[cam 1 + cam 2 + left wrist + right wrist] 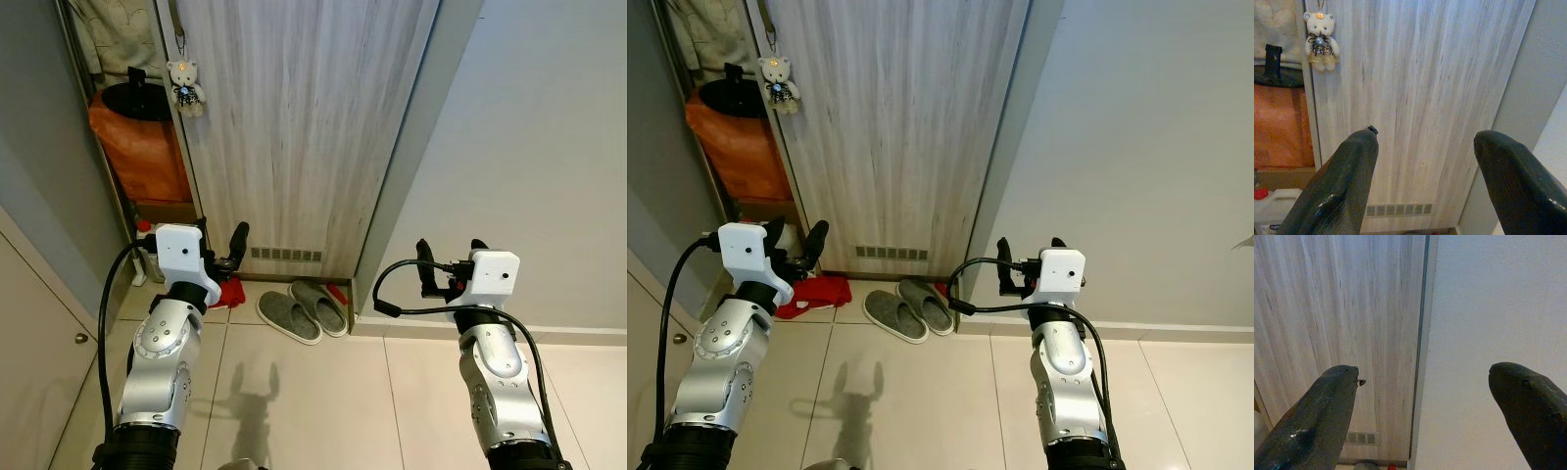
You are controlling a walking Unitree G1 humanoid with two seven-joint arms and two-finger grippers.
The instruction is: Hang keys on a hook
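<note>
Teddy-bear keyring (185, 86) hangs high at the wooden door (304, 127) edge. Left gripper (1422, 183) and right gripper (1427, 418): jaws open, empty, well below it. Risk: a low reach may miss the keyring.

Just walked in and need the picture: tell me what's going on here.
The robot stands facing a wooden door, both arms raised. The left gripper and right gripper are open, and both are empty. A teddy-bear keychain already hangs at the door's edge. Grey slippers lie on the floor below.
</note>
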